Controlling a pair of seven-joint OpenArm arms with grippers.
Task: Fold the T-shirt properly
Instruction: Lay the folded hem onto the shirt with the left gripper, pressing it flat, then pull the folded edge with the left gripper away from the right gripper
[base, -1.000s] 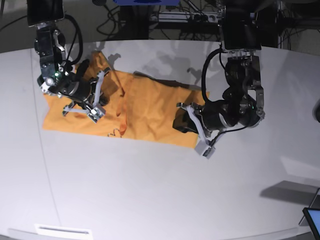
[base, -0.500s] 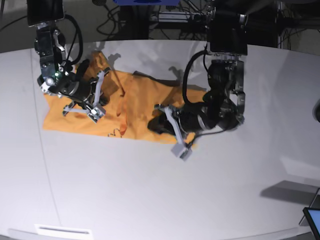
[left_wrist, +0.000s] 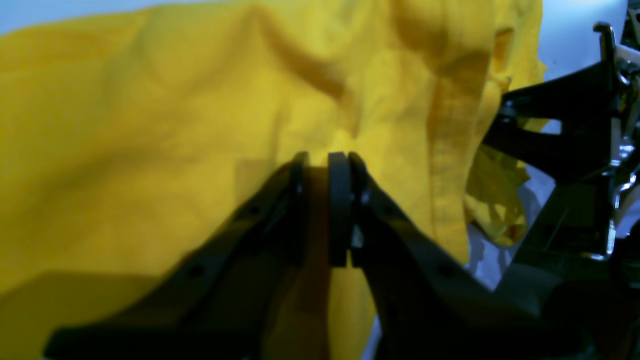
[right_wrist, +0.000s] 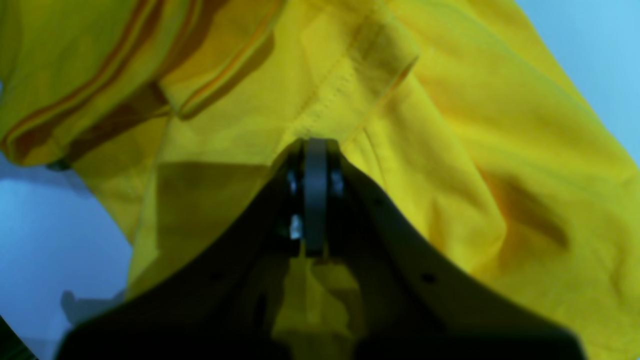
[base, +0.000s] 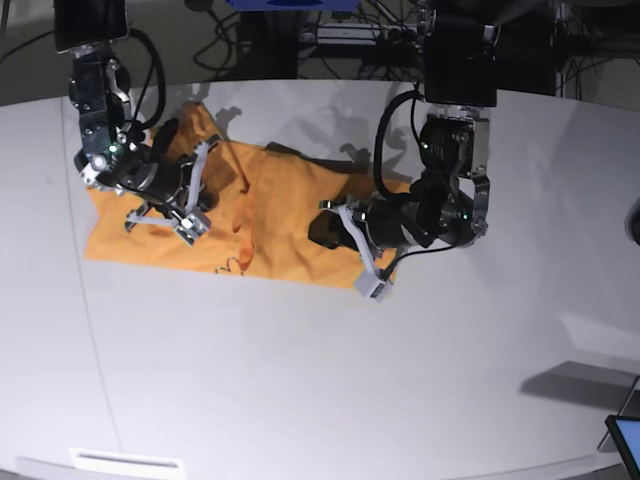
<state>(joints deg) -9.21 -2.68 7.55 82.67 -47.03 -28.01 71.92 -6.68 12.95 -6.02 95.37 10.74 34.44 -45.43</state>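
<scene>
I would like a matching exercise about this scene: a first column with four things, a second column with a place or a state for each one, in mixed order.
Things:
1. T-shirt
2. left gripper
3. right gripper
4. table

Places or states:
a. pale grey, under the cloth
b. shut and empty above the cloth at the base view's right
c. orange-yellow, creased
d. shut and empty above the cloth at the base view's left

Pairs: 1-c, 2-b, 3-d, 4-a

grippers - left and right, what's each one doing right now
Left gripper: shut and empty, moving above the T-shirt.
Right gripper: shut and empty, motionless above the T-shirt.
</scene>
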